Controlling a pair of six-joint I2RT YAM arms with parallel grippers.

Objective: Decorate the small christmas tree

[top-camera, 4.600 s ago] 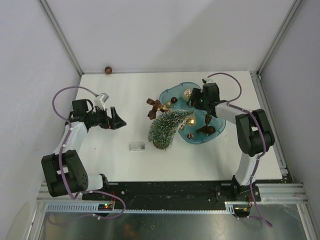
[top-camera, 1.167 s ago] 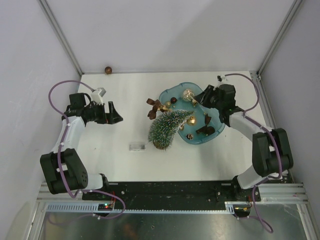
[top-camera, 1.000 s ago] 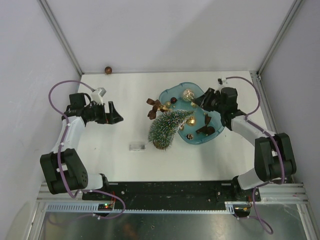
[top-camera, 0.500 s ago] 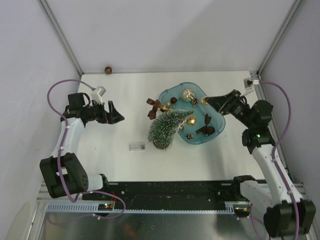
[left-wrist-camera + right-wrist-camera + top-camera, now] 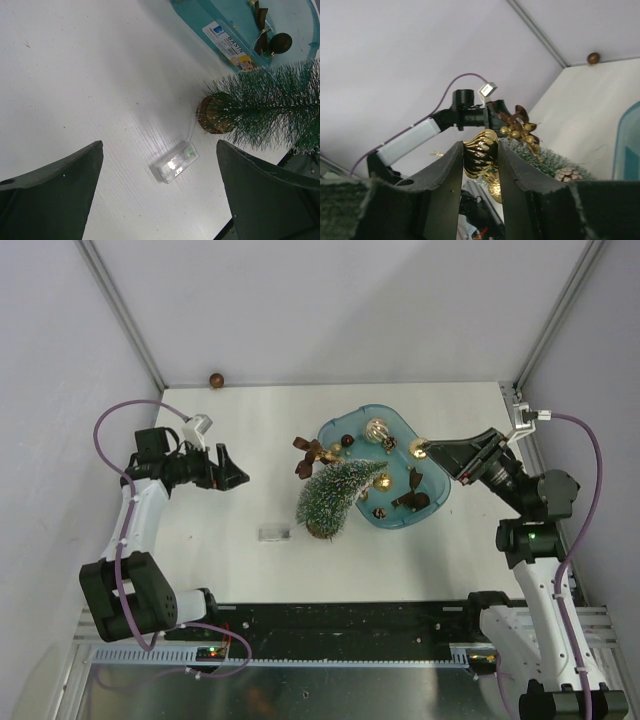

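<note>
Small christmas tree (image 5: 338,496) stands on its base, leaning right toward the tray (image 5: 437,480); right hand (image 5: 424,449) clamps a gold bauble (image 5: 480,147), left hand (image 5: 238,476) spread apart

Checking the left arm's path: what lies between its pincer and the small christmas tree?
Bare table, then a clear plastic box beside the base of the small christmas tree; the left wrist view shows it.

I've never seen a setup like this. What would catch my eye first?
The small christmas tree stands leaning in the middle of the table, its tip toward a teal tray of decorations. To the right, the right end effector pinches a shiny gold ornament over the tray's right rim.
</note>
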